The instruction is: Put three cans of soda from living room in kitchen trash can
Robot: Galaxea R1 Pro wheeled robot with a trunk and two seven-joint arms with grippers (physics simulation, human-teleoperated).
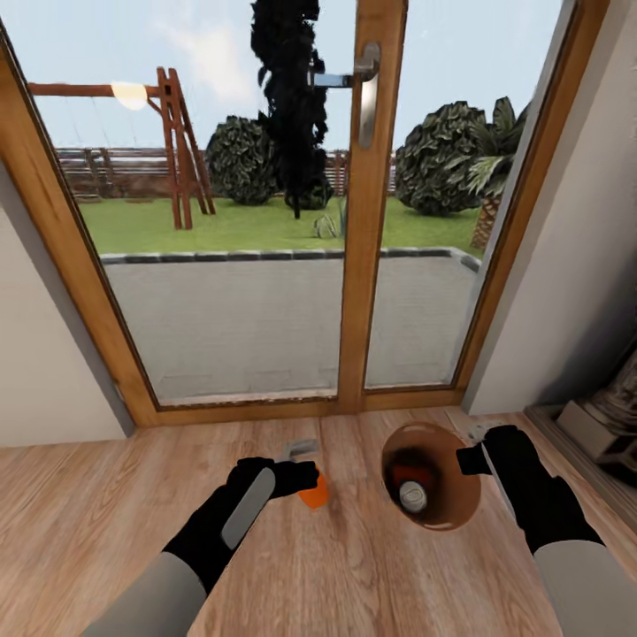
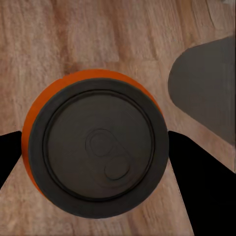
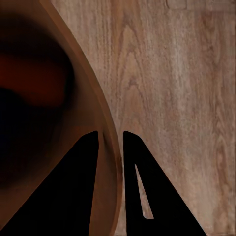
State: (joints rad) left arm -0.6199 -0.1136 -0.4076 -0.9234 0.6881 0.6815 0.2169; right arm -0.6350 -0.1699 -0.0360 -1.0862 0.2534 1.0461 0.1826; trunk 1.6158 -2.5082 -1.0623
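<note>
My left gripper point(image 1: 303, 480) is shut on an orange can of soda point(image 1: 314, 492), held upright just above the wood floor, left of the trash can. In the left wrist view the can's dark top point(image 2: 98, 147) sits between the two black fingers point(image 2: 199, 182). The round trash can point(image 1: 460, 509), tan inside, stands on the floor at the right. Two cans lie in it: one end-up point(image 1: 412, 496) and a reddish one point(image 1: 405, 464). My right gripper point(image 1: 470, 459) is shut on the bin's rim point(image 3: 105, 118), one finger inside and one outside.
A wood-framed glass door point(image 1: 364, 265) with a metal handle point(image 1: 367, 93) stands directly ahead, with a garden behind it. White walls point(image 1: 44, 354) close in on both sides. A grey object point(image 1: 610, 411) sits at the right wall. Open wood floor point(image 1: 88, 513) lies to the left.
</note>
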